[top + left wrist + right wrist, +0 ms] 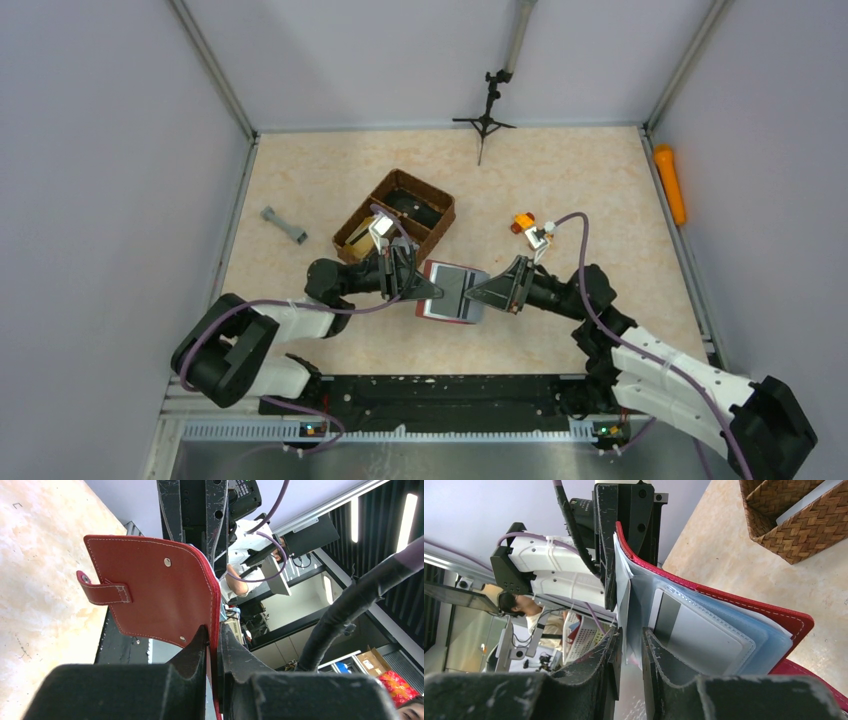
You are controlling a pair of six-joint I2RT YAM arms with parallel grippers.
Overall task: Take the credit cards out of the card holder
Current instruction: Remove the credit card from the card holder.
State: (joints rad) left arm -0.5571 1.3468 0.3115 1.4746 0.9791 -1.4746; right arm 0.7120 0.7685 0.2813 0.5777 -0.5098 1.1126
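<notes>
Left pincer (pixel 212 632) clamped on cover of the single card holder (pixel 150 585); right pincer (pixel 630 635) straddles a clear sleeve (pixel 636 600), grip unclear. Holder open above table (pixel 600 200), long axis left-right; one grey credit card (pixel 704 640) visible.

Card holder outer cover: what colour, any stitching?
The card holder is red, with pale stitching along its edges and silver snap studs. Clearest in the left wrist view.
</notes>
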